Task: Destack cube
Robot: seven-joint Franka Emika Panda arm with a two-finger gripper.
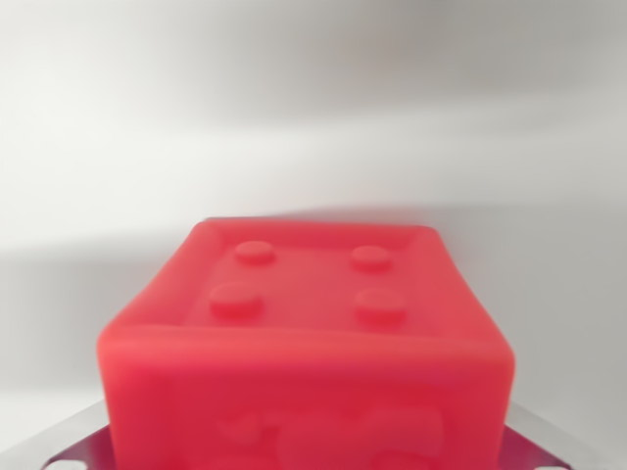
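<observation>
Red cube (304,343) fills lower wrist view, studs up; fingers' state cannot tell; whether lifted off stack unclear, placing likely remains.

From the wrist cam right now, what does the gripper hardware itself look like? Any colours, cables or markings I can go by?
Very little shows. Only a flat, grey metallic part and dark maroon finger parts peek out at the bottom corners, with what look like small pale holes near the edge, behind the red cube. No cables or markings are visible, and the gripper's state cannot be told.
</observation>
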